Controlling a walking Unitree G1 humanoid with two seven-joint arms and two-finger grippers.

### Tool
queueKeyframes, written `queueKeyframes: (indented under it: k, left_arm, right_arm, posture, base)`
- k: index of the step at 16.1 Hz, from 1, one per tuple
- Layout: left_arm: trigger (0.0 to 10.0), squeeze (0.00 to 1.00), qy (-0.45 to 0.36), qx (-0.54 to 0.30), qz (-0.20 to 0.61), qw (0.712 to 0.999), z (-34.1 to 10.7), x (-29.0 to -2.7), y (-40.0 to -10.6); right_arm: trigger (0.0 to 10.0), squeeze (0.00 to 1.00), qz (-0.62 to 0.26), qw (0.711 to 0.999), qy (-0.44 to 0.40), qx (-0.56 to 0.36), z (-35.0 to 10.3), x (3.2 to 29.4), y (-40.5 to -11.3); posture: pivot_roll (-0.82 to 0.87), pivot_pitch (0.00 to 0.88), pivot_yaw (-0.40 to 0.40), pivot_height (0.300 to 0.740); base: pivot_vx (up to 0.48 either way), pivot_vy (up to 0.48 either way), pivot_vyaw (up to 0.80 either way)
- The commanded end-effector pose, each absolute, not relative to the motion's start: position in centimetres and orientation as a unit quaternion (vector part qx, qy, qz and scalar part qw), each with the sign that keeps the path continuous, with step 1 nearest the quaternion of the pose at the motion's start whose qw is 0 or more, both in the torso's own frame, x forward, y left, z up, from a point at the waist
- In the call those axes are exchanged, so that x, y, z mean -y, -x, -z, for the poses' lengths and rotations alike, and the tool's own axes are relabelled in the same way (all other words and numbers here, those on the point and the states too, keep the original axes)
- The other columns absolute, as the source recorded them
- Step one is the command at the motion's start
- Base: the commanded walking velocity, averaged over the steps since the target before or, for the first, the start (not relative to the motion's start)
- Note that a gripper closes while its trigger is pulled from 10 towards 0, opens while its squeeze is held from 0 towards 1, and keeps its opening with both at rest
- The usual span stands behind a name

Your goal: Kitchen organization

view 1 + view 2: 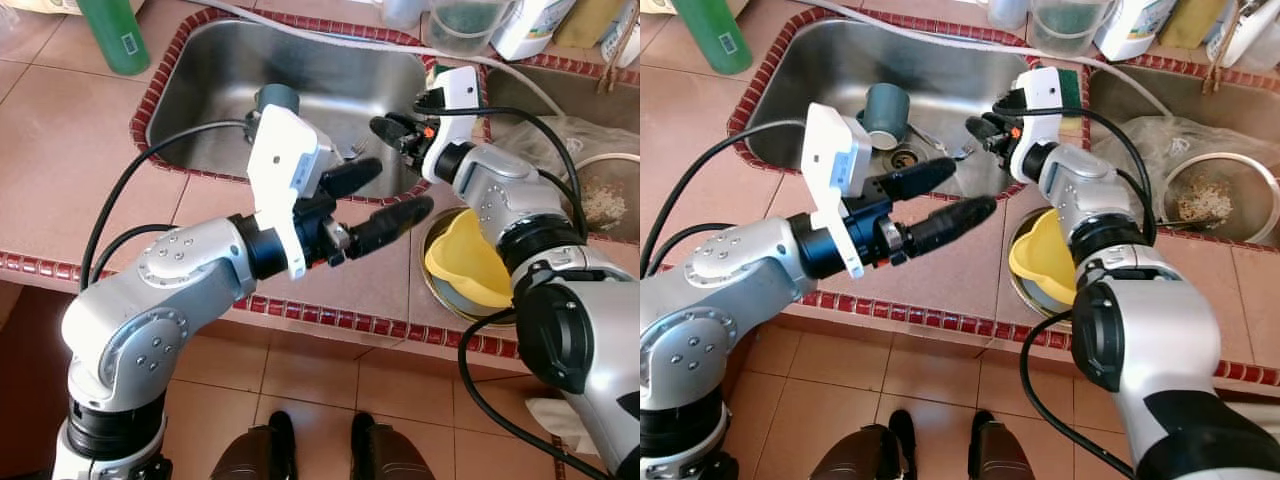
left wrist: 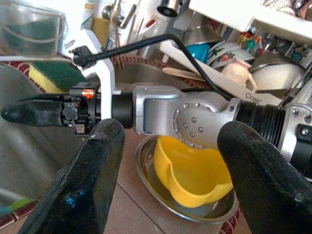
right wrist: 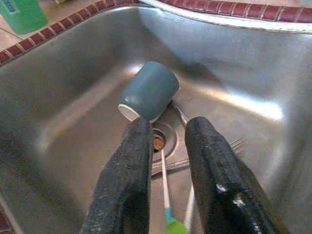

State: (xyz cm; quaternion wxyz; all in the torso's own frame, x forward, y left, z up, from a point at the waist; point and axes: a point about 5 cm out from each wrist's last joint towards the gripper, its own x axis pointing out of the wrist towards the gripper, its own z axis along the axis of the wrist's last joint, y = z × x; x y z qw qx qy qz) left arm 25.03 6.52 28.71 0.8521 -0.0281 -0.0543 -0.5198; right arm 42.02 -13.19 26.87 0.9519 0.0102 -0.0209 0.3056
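Observation:
A teal mug (image 1: pixel 885 110) lies on its side by the drain of the steel sink (image 1: pixel 230 70), with a fork (image 3: pixel 238 144) and other cutlery beside it. My right gripper (image 1: pixel 380 126) hovers over the sink's right part, pointing at the mug (image 3: pixel 148 90). Its fingers (image 3: pixel 124 170) stand a little apart with nothing between them. My left gripper (image 1: pixel 400 187) is wide open above the tiled counter in front of the sink and holds nothing. A yellow cup (image 1: pixel 465 260) sits in a steel bowl (image 1: pixel 435 292) on the counter, under my right forearm.
A yellow and green sponge (image 1: pixel 1070 90) lies on the divider between the sink and a second basin holding a strainer (image 1: pixel 1215 195). A green bottle (image 1: pixel 115 35) stands back left, a clear plastic container (image 1: pixel 465 25) behind the sink. A rack of dishes (image 2: pixel 253 63) stands beyond.

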Motion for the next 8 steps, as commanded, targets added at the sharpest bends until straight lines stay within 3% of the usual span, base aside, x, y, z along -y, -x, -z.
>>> queueKeyframes:
  k: [1, 8]
  left_arm:
    - [10.0, 0.0, 0.021, 0.052, 0.536, 0.843, -28.7, -6.1, -24.2]
    - [10.0, 0.0, 0.02, 0.074, 0.501, 0.862, -29.6, -6.8, -25.3]
  right_arm:
    - [10.0, 1.0, -0.311, 0.95, -0.022, 0.018, -27.1, 13.2, -42.0]
    - [10.0, 1.0, -0.312, 0.945, -0.051, 0.078, -29.8, 13.6, -42.0]
  posture:
    - [0.02, 0.353, -0.043, 0.74]
    - [0.02, 0.313, -0.042, 0.74]
  base:
    - [0.0, 0.0, 0.0]
    - [0.0, 0.0, 0.0]
